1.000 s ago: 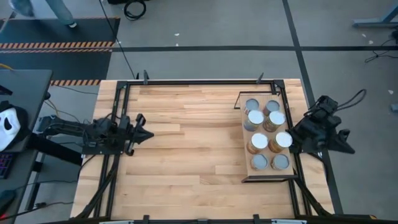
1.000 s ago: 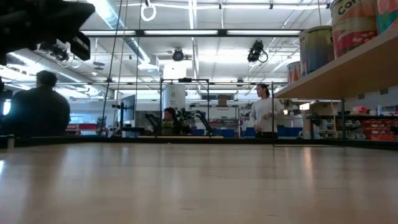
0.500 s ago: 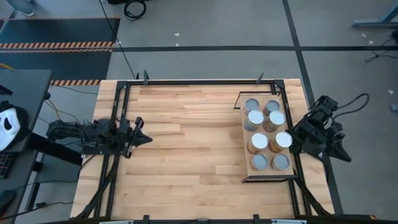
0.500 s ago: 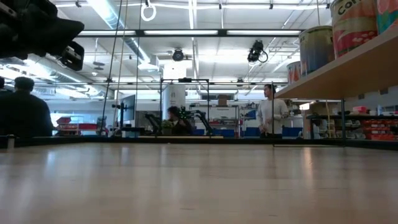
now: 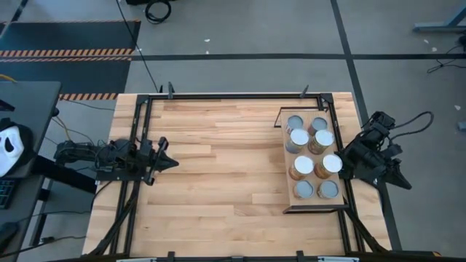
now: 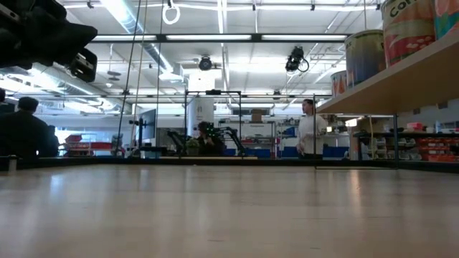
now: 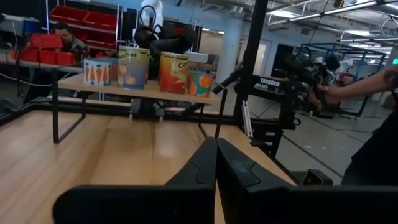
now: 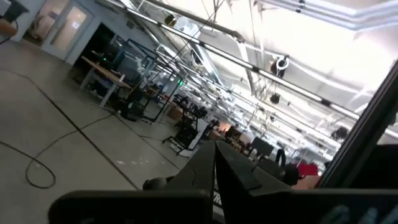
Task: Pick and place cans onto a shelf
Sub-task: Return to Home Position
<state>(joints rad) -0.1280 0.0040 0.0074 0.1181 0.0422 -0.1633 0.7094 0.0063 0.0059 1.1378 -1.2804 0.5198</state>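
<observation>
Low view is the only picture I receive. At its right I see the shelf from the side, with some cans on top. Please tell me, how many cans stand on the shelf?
Observer: The high view shows eight cans on the shelf, in two rows of four.
Operator: Thank you. Is any arm holding a can?
Observer: No. In the wrist views the left gripper and the right gripper both have their jaws shut on nothing.
</observation>
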